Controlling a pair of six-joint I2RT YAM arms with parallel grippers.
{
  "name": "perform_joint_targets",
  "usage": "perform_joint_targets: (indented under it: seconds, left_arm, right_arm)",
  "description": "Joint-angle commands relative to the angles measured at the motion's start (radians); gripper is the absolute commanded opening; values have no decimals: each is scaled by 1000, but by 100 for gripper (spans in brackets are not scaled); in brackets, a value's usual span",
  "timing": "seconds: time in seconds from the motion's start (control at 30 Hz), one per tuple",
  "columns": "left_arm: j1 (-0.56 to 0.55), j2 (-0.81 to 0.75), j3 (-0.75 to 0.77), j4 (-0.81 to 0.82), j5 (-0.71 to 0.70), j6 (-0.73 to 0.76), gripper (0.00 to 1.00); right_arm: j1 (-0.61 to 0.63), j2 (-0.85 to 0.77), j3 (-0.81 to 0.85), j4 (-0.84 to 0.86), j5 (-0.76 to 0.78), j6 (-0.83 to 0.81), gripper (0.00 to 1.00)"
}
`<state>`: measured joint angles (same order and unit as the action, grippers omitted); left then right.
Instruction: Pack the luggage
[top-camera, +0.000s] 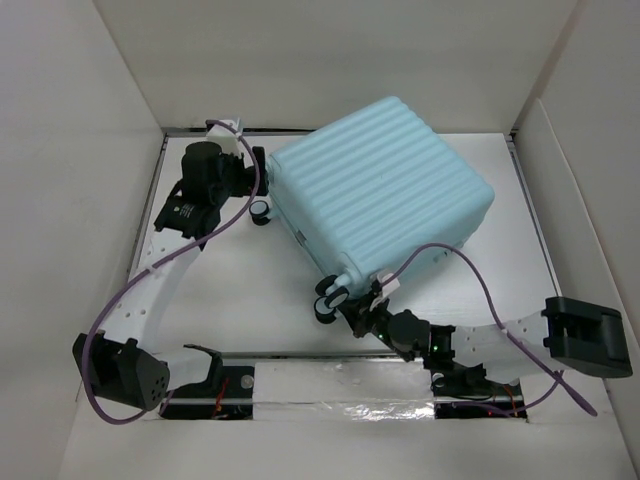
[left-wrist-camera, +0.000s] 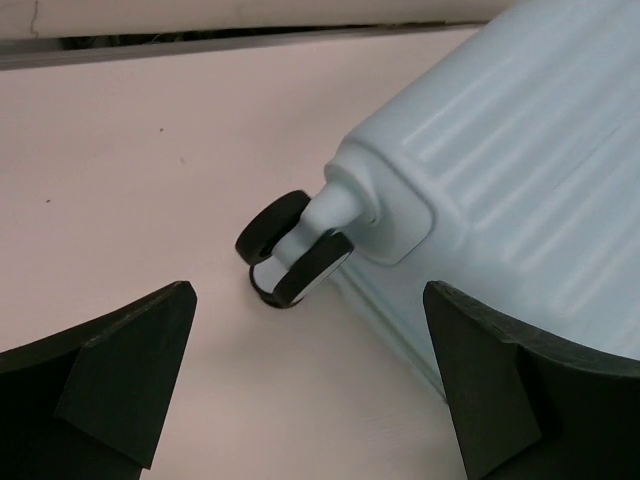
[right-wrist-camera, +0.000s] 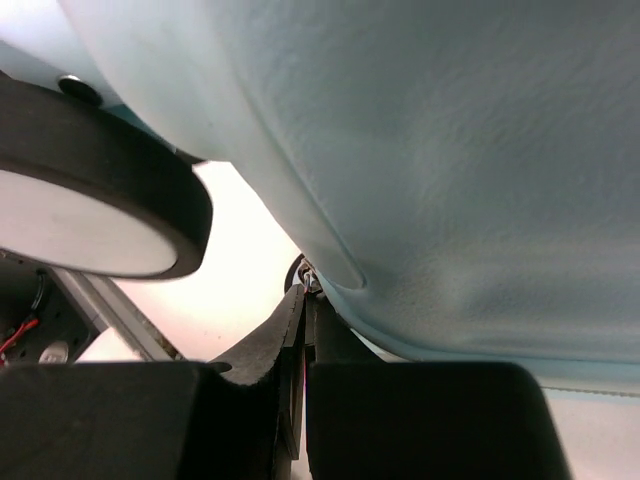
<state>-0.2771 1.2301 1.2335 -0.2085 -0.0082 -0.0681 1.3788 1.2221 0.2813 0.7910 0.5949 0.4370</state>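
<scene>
Top external view shows the luggage (top-camera: 385, 185), a pale aqua-blue hard-shell suitcase with ribbed sides. It lies flat and shut on the white worktop (top-camera: 240, 290), skewed, towards the far right. No lining and no items to pack are visible, so the step in hand looks like getting the case open, or securing a case already filled. The pictures do not settle which.

The left arm reaches to the far left corner of the case. Its pincer (left-wrist-camera: 306, 300) is spread wide and holds nothing. The twin black-and-white caster wheel (left-wrist-camera: 295, 265) sits just ahead of the gap, and the right-hand finger (left-wrist-camera: 500, 390) is close beside the shell.

The right arm reaches in to the near corner, beside another pair of wheels (top-camera: 330, 300). In the right wrist view its pincer (right-wrist-camera: 304, 310) is closed, fingers pressed together right under the shell's lower edge. Something small and metallic glints at the tips. Whether it is pinched there cannot be told.

If that is a zip tab, the next move probably calls for a steady pull along the seam, with the left arm bracing the case against sliding.
</scene>
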Motion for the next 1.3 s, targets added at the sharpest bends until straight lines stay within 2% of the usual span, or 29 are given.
perform_joint_targets:
  seconds: [0.0, 0.1, 0.17, 0.27, 0.4, 0.5, 0.73, 0.87, 1.07, 1.17, 1.2, 1.27]
  left_arm:
    - [12, -54, -40, 8, -4, 122, 99]
    - [12, -60, -71, 18, 13, 140, 99]
    - [12, -58, -75, 29, 25, 154, 99]
    - [12, -14, -36, 2, 54, 197, 99]
    - [12, 89, 44, -86, 206, 232, 99]
    - [12, 95, 6, -74, 232, 235, 99]
    - [12, 144, 32, -72, 168, 241, 99]
    - [12, 196, 69, -100, 195, 248, 98]
    - [12, 241, 46, -69, 206, 248, 88]
    - [12, 261, 69, -71, 234, 245, 71]
    - [12, 266, 81, -71, 247, 243, 57]
    - [12, 266, 90, -71, 269, 238, 43]
  right_arm:
    - [23, -130, 6, 182, -130, 25, 0]
    - [-4, -257, -28, 107, -159, 39, 0]
    - [-4, -336, -21, -14, -168, 34, 0]
    - [-4, -372, -22, -52, -184, 22, 0]
    - [-4, -365, -21, -50, -193, 23, 0]
    - [-4, -351, -25, -35, -198, 31, 0]
    - [-4, -311, -13, -21, -222, 34, 0]
    - [-4, -309, -13, -19, -225, 35, 0]
    - [-4, -314, -16, -29, -219, 39, 0]
    - [-4, -320, -19, -35, -210, 37, 0]
    - [-4, -322, -21, -35, -204, 39, 0]
    - [-4, -329, -25, -32, -184, 42, 0]
